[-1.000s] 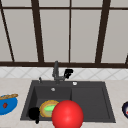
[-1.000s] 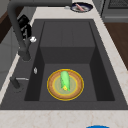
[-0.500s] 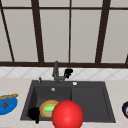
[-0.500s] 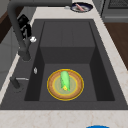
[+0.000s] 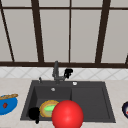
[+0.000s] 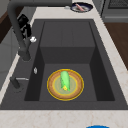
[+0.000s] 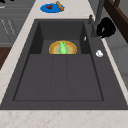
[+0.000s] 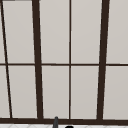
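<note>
Right hand (image 5: 68,72) hovers just right of the faucet (image 5: 56,71), fingers' state unclear; left hand (image 5: 33,113) hangs beside the plate (image 5: 47,108).

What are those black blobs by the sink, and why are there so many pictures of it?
The black blobs are the robot: two floating hands with no arms. The right hand hovers beside the faucet, and the left hand hangs at the sink's front left corner. I cannot tell how their fingers are set.

The pictures show one computer-made kitchen from four cameras: front, left side, right side, and one aimed up at the window.

Inside the sink lies a yellow plate with something green on it. A red ball shows at the front. A blue plate with food sits on the counter.
</note>
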{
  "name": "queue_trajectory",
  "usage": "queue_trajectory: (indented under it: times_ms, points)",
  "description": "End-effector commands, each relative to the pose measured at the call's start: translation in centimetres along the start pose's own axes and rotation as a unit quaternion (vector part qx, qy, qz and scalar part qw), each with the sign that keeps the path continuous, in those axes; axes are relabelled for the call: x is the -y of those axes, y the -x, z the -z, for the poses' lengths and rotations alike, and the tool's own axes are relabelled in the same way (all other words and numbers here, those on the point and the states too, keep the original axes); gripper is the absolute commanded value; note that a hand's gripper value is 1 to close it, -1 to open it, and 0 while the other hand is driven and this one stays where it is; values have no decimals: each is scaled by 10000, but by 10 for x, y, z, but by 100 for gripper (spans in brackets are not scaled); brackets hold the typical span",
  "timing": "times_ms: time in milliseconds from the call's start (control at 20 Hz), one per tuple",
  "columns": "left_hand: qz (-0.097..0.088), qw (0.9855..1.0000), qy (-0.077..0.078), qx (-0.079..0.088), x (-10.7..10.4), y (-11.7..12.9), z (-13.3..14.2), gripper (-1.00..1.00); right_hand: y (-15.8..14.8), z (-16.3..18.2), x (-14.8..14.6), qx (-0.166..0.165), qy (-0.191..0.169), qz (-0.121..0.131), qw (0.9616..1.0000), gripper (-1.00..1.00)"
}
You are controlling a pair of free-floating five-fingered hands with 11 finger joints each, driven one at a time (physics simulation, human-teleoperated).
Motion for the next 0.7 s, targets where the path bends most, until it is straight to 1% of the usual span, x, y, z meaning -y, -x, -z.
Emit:
queue_trajectory:
  times_ms: [0,650]
  points:
    - [0,10000,0,0,0,0,0,0,-17,4,20,-190,-235,151,9994,100]
    - [0,10000,0,0,0,0,0,0,-19,5,19,-322,-319,201,9988,100]
